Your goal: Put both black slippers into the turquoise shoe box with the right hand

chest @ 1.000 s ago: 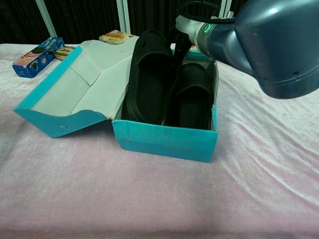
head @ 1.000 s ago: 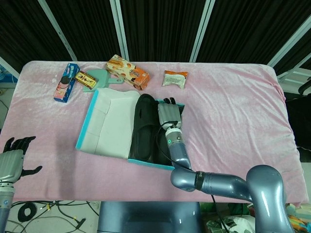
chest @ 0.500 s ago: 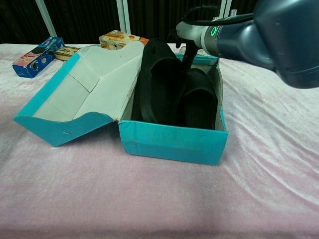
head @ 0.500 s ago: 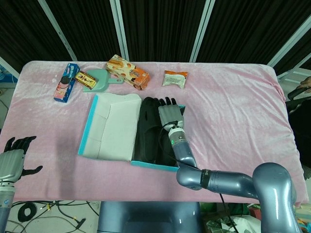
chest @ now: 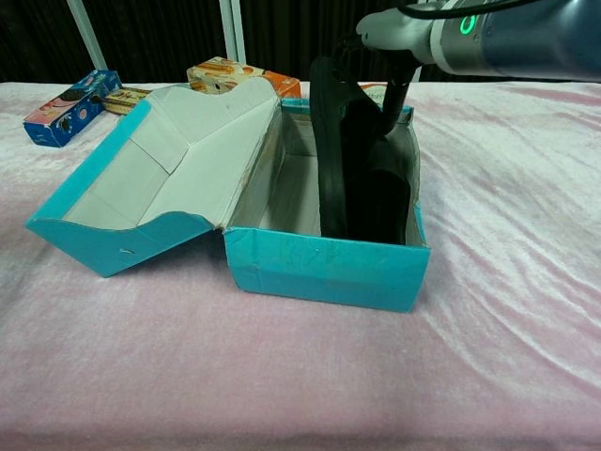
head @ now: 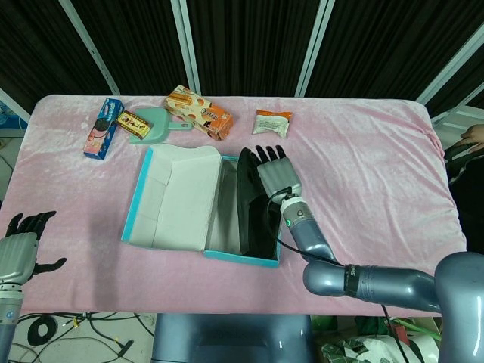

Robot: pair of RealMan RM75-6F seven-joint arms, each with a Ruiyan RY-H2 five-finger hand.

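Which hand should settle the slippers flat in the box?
Right. The right hand is already on the upright black slippers inside the turquoise shoe box; the left hand hangs off the table's near-left edge.

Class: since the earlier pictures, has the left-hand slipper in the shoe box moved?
Yes. The slipper has tipped up onto its edge and shifted toward the right wall of the shoe box.

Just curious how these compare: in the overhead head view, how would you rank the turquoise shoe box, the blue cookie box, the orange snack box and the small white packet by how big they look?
1. Turquoise shoe box, clearly largest.
2. Orange snack box.
3. Blue cookie box, close to the orange one, so that order is unsure.
4. White packet, smallest.
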